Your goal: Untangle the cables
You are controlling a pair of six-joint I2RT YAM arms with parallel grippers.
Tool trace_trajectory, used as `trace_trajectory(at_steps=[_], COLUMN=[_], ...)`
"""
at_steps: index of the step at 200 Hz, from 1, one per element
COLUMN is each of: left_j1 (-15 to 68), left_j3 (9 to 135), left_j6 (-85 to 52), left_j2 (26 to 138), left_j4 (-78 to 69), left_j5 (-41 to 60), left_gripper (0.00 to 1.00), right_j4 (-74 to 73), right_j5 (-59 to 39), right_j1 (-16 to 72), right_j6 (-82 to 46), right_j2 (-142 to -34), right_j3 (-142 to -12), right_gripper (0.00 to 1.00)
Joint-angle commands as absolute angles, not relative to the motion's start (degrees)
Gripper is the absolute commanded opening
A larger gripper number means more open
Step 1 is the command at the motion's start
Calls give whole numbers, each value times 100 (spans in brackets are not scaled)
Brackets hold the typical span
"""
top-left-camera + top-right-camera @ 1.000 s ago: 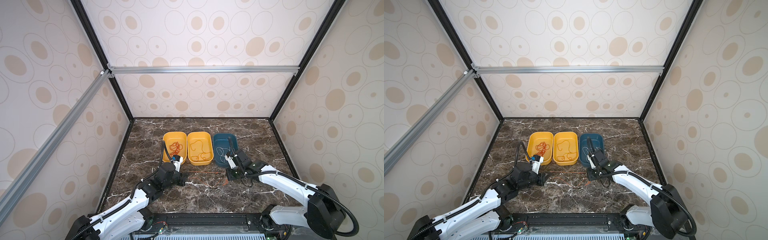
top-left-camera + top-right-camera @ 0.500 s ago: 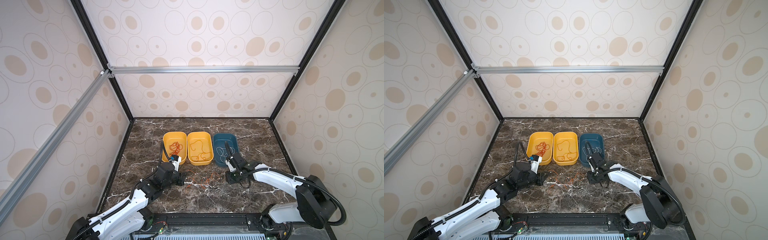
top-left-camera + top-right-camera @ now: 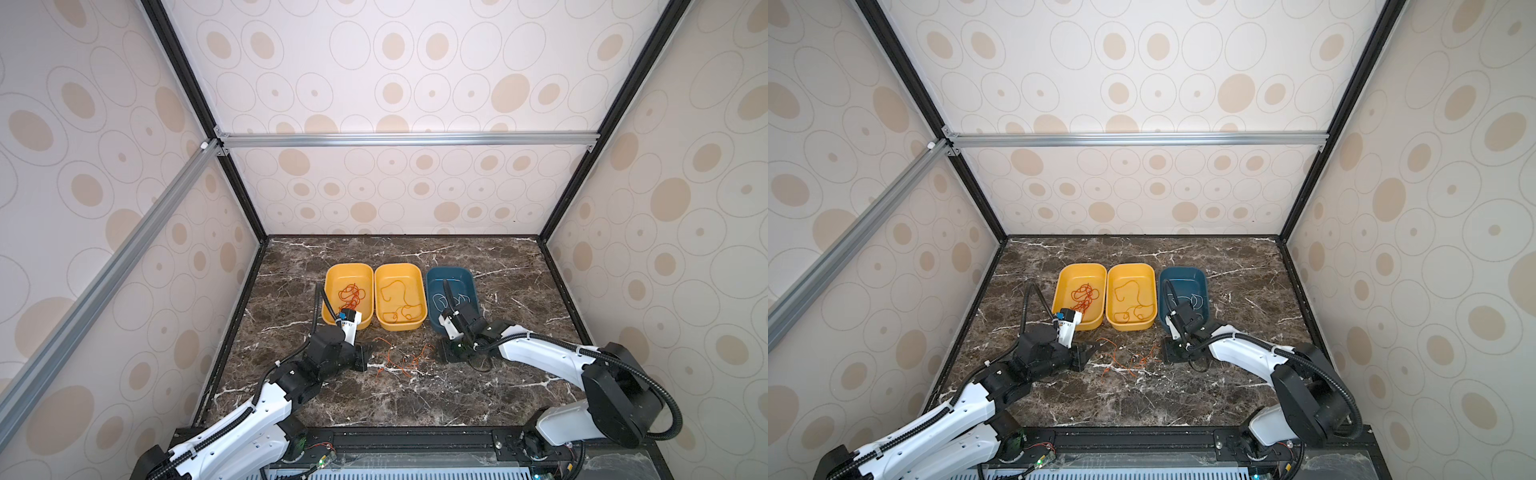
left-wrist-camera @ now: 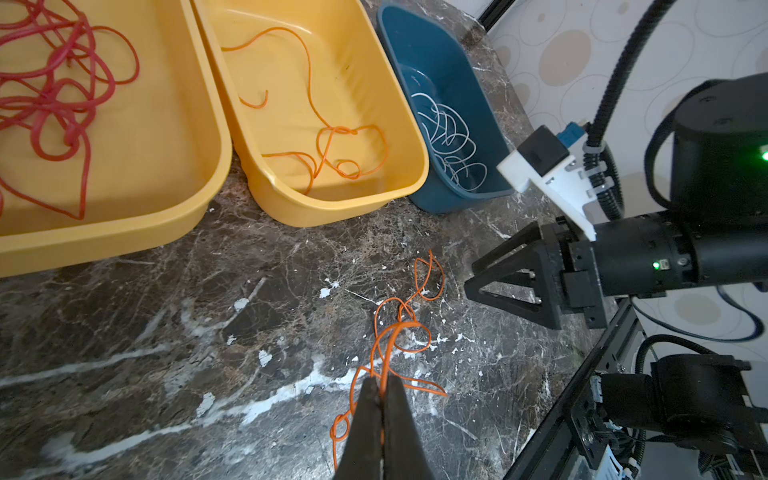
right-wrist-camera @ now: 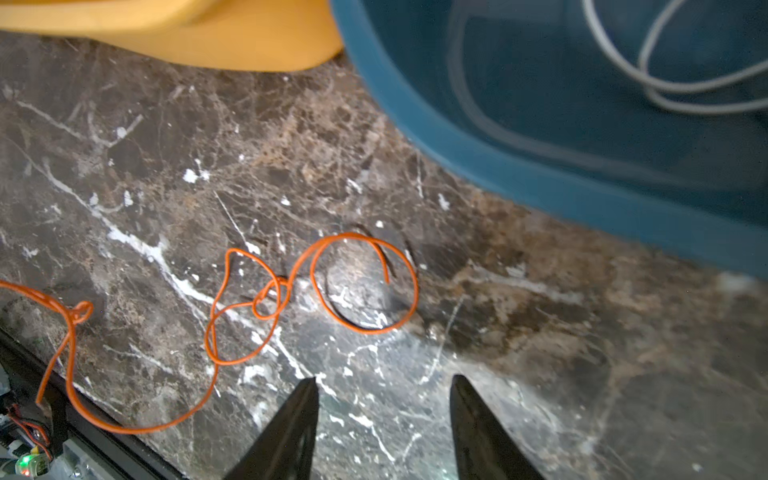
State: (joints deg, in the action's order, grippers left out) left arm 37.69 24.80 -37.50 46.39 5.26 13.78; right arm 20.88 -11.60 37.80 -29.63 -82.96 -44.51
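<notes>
A loose orange cable (image 3: 400,358) lies on the dark marble table (image 3: 415,399). It sits in front of three bins, toward the table's front edge, between the two grippers. In both top views it makes small curly loops (image 3: 1128,358) on the stone. In the right wrist view one part (image 5: 276,286) crosses over itself like a little knot, with a round loop beside it.

The left gripper (image 4: 381,384) is squeezed tight on one end of the loose orange cable (image 4: 392,332). The thin wire runs out from between its closed jaws and onto the table. In a top view this gripper (image 3: 360,358) is raised over the table, in front of the left yellow bin.

The right gripper (image 5: 382,380) has let go. Its jaws stand apart and nothing is between them. It is near the other end of the cable and is not touching it. In a top view it (image 3: 449,353) is just in front of the blue bin.

The three bins stand in a row across the middle of the table, side by side. The left yellow bin (image 4: 166,124) holds a pile of red cables (image 4: 54,95). The middle yellow bin (image 4: 353,75) holds the other orange cable (image 4: 328,145). The blue bin (image 4: 415,54) holds curly white cables (image 4: 449,133).
</notes>
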Motion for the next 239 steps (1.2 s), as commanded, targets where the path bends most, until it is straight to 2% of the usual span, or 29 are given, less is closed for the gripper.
trace_trajectory(at_steps=[1,34,63,104,124,138,239], left_j1=[3742,3748,3752,3753,3753,3753,3702], left_j3=[2820,2834,2830,2804,2803,2821,3055], left_j6=[-3577,-3551,-3525,-3465,-3439,-3429,-3305], left_j2=[4535,4518,4450,4283,4211,4122,3850], left_j4=[504,448,385,355,398,412,400], left_j5=[1519,1590,1650,1649,1528,1423,435], left_gripper=[0,0,0,0,0,0,0], right_j4=[1809,2072,2658,2680,2737,2819,3498], right_j5=[-1139,-598,90,348,435,524,978], right_j1=[3922,4213,4521,4560,4559,4561,4535], right_j6=[-3377,-3675,-3791,-4034,-4011,-3950,-3091], right_j2=[-8516,-9052,-9476,-9724,-9709,-9557,-7815], right_j3=[-4766,-5278,-5713,-5730,-5727,-5726,-6154], right_gripper=[56,56,50,27,8,0,0])
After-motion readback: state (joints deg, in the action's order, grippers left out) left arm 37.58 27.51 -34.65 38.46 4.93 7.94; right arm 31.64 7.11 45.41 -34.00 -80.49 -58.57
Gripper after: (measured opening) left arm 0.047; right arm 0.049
